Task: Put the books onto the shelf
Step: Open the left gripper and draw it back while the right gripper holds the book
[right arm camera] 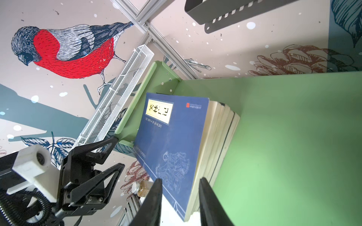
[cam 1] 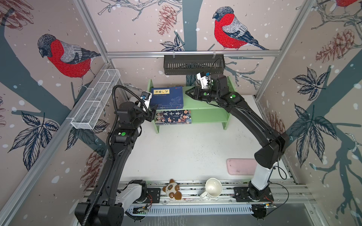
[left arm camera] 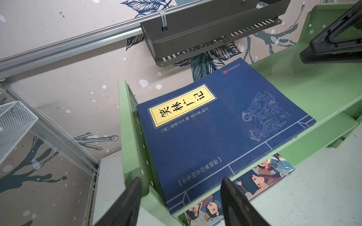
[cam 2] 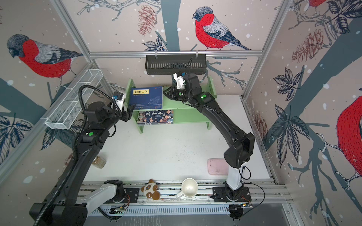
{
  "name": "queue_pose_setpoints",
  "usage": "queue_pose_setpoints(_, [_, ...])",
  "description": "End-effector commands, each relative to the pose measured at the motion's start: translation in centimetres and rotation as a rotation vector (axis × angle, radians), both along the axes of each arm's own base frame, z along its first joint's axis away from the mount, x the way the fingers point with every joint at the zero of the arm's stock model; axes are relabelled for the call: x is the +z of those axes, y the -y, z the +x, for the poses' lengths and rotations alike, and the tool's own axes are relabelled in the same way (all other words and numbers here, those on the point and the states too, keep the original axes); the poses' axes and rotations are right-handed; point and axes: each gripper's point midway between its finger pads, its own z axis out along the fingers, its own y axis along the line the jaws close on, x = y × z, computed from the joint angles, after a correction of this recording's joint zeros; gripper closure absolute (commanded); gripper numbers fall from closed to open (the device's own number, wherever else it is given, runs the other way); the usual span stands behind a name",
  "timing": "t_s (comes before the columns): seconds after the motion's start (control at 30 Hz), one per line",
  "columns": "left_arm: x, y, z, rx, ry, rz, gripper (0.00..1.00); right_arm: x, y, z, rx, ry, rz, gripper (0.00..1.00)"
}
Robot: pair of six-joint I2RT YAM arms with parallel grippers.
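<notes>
A stack of navy books (cam 1: 166, 97) (cam 2: 146, 97) with a yellow title label lies flat on the upper tier of the light green shelf (cam 1: 207, 115) (cam 2: 188, 117), against its left side panel. Below it, on the lower tier, lies a cartoon-cover book (cam 1: 173, 116) (left arm camera: 264, 176). My left gripper (cam 1: 153, 112) (left arm camera: 181, 179) hovers open at the stack's front left corner and holds nothing. Over the upper tier, my right gripper (cam 1: 187, 93) (right arm camera: 181, 179) is open just right of the stack (right arm camera: 172, 137), its fingers clear of the page edges.
A black slotted basket (cam 1: 194, 64) hangs on the back rail just above the shelf. A white wire mesh basket (cam 1: 96, 99) runs along the left wall. A pink tray (cam 1: 241, 166), a panda plush (cam 1: 172, 189), a white mug (cam 1: 213, 186) and a jar (cam 2: 99, 161) sit nearer the front.
</notes>
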Motion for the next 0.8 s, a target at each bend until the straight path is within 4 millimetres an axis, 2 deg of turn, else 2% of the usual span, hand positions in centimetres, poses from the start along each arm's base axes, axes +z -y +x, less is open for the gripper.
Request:
queue_pose_setpoints(0.0, [1.9, -0.8, -0.4, 0.043, 0.028, 0.002, 0.35, 1.2, 0.1, -0.2, 0.002, 0.046, 0.025, 0.67])
queue_pose_setpoints(0.1, [4.7, -0.6, -1.1, 0.030, 0.061, -0.034, 0.34, 0.9, 0.2, -0.2, 0.002, 0.043, 0.021, 0.67])
queue_pose_setpoints(0.23, [6.3, -1.8, -1.9, 0.096, 0.078, -0.011, 0.30, 1.0, 0.1, -0.5, 0.014, 0.048, 0.032, 0.67])
queue_pose_setpoints(0.37, [4.8, -2.9, -3.0, 0.143, 0.062, 0.054, 0.27, 1.0, -0.4, -0.9, 0.051, 0.054, 0.039, 0.68])
queue_pose_setpoints(0.53, [1.8, -2.6, -4.4, 0.110, 0.042, 0.071, 0.24, 0.8, -0.9, -1.4, 0.080, 0.055, 0.036, 0.69])
queue_pose_setpoints(0.7, [-0.2, -2.9, -3.9, 0.120, 0.040, 0.066, 0.23, 0.5, -0.9, -2.1, 0.092, 0.060, 0.025, 0.70])
queue_pose_setpoints(0.73, [0.1, -3.1, -3.8, 0.129, 0.058, 0.063, 0.22, 0.6, -0.8, -2.3, 0.092, 0.063, 0.026, 0.70])
queue_pose_setpoints(0.77, [-1.2, -3.2, -3.4, 0.132, 0.039, 0.062, 0.22, 0.6, -0.7, -2.4, 0.091, 0.067, 0.029, 0.70])
